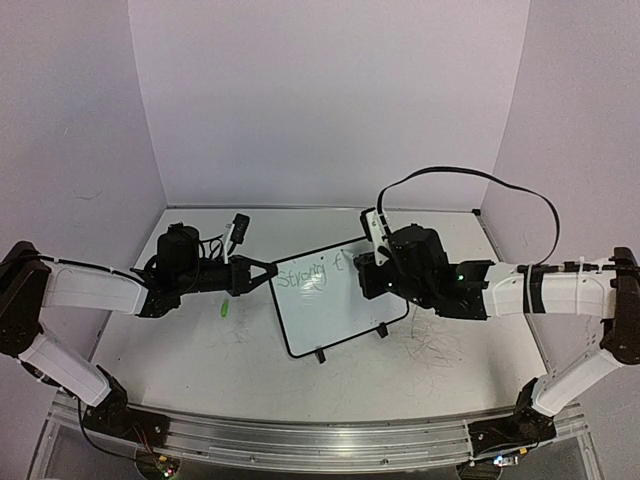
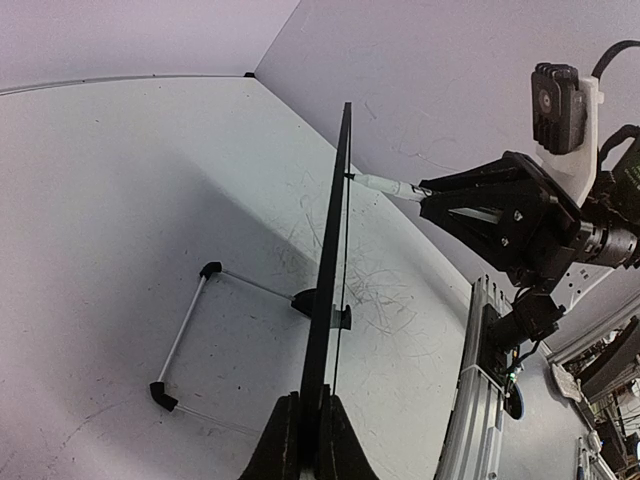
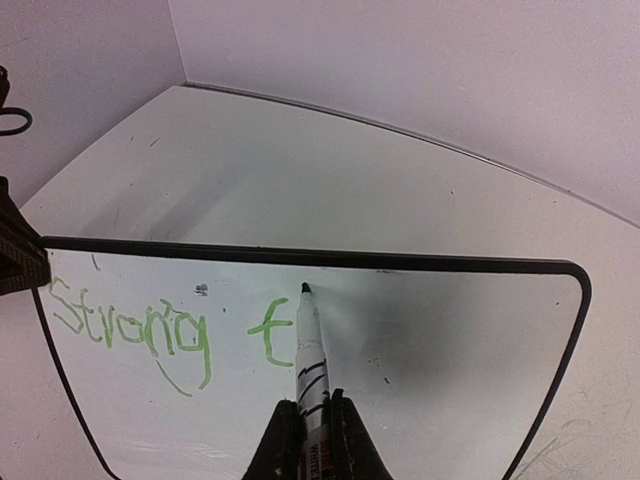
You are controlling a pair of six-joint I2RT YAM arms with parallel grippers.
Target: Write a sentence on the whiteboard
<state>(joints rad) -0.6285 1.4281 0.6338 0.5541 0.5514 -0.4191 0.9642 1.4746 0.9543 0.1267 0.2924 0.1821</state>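
On the table (image 1: pixel 200 350), the whiteboard (image 1: pixel 335 310) runs lengthwise left-right.

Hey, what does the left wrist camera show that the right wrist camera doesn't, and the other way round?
Only the left wrist view: the whiteboard seen edge-on between the left gripper fingers, and its wire stand on the back side. Only the right wrist view: the green writing, reading "Strong t", on the board's face. Both: the whiteboard itself, and the marker gripped by the right gripper, tip at the board.

small green item (image 1: pixel 225 310) lies on scuffed table (image 1: pixel 180 355).
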